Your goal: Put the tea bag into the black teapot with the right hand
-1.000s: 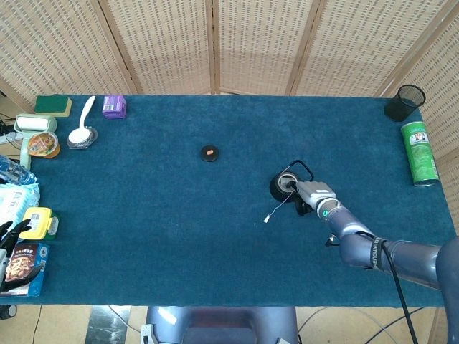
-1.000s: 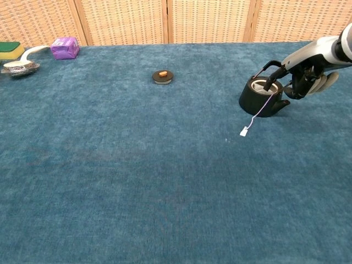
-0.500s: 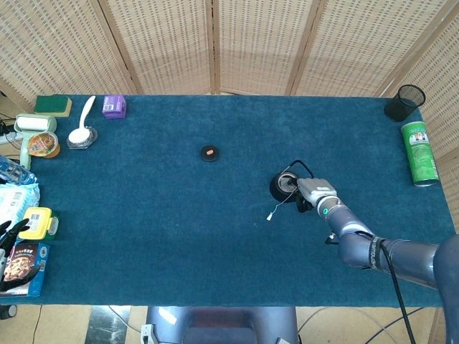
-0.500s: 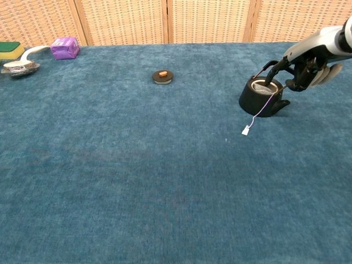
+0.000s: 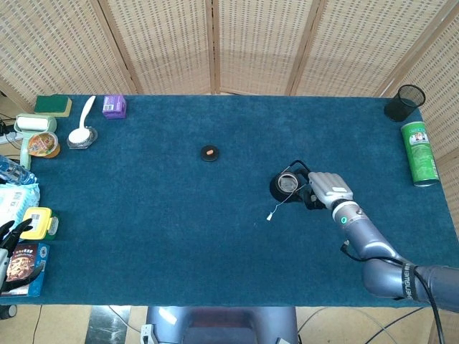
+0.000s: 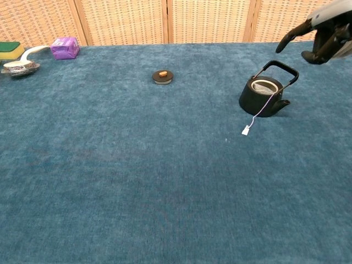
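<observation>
My right hand (image 6: 324,38) hangs up above the black teapot (image 6: 262,96), fingers apart, holding nothing. The tea bag (image 6: 264,86) sits inside the pot. Its string hangs over the rim, and the little tag (image 6: 245,131) lies on the blue table (image 6: 137,165).

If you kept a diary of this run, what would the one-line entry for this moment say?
phase: release done | white tea bag: inside black cast-iron teapot, string and tag trailing onto blue cloth | right hand: empty, raised beside pot | left hand: idle at table edge
</observation>
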`<state>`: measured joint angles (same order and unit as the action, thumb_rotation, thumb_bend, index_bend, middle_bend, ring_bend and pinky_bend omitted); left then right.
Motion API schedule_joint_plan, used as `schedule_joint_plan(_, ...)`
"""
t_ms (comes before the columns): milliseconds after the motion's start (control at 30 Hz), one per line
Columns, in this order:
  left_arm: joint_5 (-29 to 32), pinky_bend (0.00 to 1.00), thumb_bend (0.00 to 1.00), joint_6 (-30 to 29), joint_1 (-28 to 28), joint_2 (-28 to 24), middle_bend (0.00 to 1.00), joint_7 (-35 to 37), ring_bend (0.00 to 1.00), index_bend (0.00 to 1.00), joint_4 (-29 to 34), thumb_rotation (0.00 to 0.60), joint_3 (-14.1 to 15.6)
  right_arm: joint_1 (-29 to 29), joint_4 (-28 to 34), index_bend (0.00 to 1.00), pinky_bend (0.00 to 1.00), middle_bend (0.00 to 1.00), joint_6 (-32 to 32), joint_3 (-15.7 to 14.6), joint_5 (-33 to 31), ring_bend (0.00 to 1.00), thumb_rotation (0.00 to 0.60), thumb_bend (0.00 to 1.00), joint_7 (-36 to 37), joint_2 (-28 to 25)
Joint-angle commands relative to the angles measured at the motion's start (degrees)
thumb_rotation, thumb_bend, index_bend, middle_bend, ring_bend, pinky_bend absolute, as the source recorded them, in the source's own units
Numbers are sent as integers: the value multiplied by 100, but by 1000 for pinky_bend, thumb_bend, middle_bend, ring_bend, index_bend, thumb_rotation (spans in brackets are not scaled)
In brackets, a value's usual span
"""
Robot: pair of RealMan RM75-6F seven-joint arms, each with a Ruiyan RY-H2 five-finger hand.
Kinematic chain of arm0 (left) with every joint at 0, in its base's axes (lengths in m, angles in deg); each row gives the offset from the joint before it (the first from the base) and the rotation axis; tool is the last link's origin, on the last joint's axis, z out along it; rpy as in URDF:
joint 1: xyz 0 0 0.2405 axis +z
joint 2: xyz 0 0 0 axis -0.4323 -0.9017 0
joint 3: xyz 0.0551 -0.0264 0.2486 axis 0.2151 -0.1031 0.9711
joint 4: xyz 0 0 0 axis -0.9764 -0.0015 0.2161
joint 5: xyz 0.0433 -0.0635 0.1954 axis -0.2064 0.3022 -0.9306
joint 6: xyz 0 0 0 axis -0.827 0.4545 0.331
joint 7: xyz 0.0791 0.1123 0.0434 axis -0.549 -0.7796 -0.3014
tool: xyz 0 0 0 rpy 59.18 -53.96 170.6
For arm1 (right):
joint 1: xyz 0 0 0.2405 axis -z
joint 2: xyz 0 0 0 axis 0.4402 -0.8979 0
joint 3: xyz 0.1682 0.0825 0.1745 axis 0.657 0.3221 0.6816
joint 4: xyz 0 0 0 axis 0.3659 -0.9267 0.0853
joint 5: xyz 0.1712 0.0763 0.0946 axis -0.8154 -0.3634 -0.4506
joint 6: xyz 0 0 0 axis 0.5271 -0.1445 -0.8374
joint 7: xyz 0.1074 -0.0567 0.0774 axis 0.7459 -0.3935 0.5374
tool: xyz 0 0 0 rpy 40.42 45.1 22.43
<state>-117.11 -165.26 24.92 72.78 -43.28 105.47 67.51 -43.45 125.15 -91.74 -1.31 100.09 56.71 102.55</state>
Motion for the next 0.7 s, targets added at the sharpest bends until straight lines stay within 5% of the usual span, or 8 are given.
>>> schedule_joint_plan(33,20,117,273,7,-3,-7,190,-42,28,48,34,600,-8,639,452,120,1000,997,-992,172,649,1000,600,689,151,-220)
schedule_joint_plan(267,90,117,273,-7,-4,-11,191,-230,28,48,138,600,-50,1763,813,120,976,857,-2514,201,1915,970,600,617,151,-67)
schedule_joint_plan(500,147,117,273,-136,53,94,190,-482,28,47,186,600,-101,3015,540,164,713,623,-4047,92,3233,682,600,559,-24,541)
schedule_joint_plan(700,98,117,267,-239,97,266,191,-580,28,47,155,600,-103,3759,155,183,529,473,-4647,21,3928,490,600,544,-127,954)
